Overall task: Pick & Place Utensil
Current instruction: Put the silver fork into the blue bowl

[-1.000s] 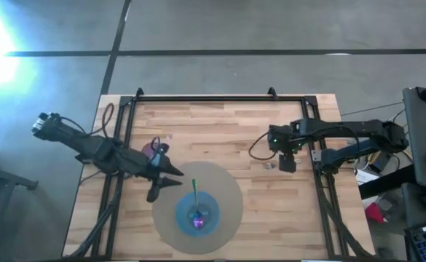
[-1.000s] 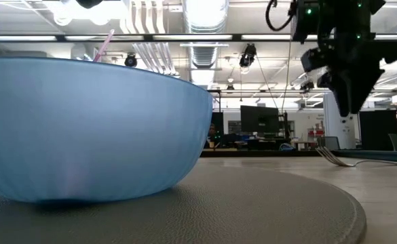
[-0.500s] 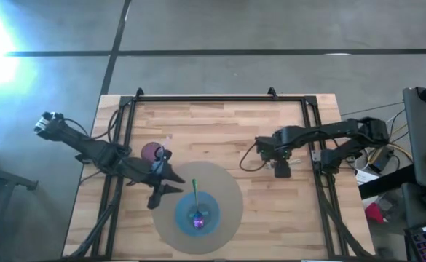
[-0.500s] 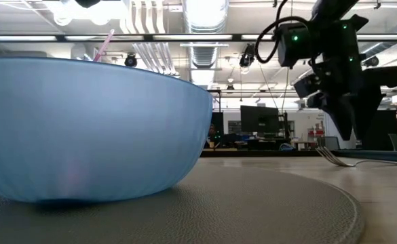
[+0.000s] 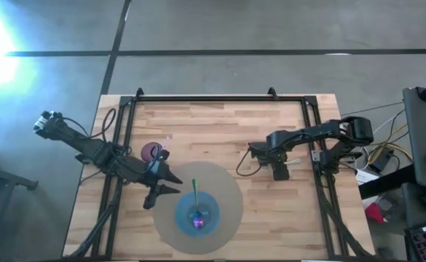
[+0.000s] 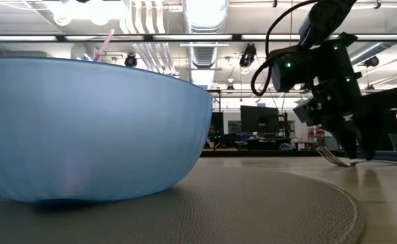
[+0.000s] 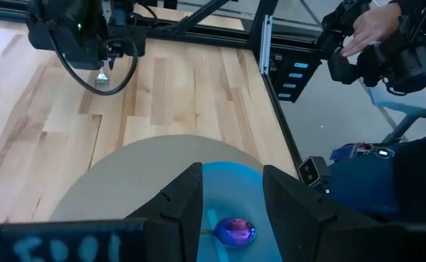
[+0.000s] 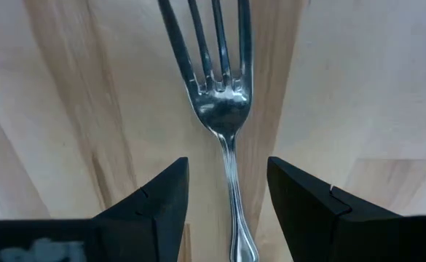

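Right pincer (image 8: 223,211) hangs wide, its 2 fingers straddling the fork (image 8: 216,87) lying on the worktop (image 5: 300,211), so we judge grasp and placement remain.

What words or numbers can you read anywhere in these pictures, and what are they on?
No text can be read for sure.
Left gripper: pale marks on the strip along its base in the left wrist view, too blurred to read.
Right gripper: faint marks on the same kind of strip in the right wrist view, too blurred to read.
Fork, blue bowl, round mat: no writing shows.
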Controlling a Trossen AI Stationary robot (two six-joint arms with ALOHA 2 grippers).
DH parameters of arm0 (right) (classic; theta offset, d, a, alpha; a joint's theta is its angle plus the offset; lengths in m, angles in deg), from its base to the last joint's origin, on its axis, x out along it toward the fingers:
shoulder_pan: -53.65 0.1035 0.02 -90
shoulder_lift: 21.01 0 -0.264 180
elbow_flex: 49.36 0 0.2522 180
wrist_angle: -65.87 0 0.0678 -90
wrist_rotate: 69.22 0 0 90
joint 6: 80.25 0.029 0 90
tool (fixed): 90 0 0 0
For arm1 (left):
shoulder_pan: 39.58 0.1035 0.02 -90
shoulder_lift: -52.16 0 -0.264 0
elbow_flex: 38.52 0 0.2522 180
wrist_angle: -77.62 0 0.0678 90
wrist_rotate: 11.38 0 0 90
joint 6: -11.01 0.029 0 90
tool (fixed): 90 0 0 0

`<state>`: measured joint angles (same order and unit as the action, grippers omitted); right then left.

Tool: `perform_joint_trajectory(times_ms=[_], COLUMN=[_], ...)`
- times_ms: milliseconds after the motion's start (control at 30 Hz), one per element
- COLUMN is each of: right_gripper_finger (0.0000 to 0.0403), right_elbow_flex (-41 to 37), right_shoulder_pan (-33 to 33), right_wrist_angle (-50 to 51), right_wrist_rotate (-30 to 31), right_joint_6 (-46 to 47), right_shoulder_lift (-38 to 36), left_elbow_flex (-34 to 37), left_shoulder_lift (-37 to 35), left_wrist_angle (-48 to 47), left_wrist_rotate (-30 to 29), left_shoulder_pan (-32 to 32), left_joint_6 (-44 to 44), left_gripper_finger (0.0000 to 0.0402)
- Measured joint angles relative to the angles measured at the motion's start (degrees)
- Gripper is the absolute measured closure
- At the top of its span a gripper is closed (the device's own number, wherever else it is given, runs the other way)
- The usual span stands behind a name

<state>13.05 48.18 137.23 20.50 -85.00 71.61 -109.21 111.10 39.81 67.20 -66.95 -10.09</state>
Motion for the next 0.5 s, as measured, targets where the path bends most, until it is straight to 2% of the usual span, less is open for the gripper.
perform_joint_trajectory(times_ms=[500], right_gripper_finger=[0.0230], right_elbow_flex=[-2.7], right_shoulder_pan=[0.0], right_wrist_angle=[-3.8], right_wrist_rotate=[0.0], right_joint_6=[0.5], right_shoulder_lift=[0.9], left_elbow_flex=[0.0], left_shoulder_lift=[0.0], left_wrist_angle=[0.0], left_wrist_rotate=[0.0], left_shoulder_pan=[0.0], left_joint_6=[0.0], left_gripper_finger=[0.0266])
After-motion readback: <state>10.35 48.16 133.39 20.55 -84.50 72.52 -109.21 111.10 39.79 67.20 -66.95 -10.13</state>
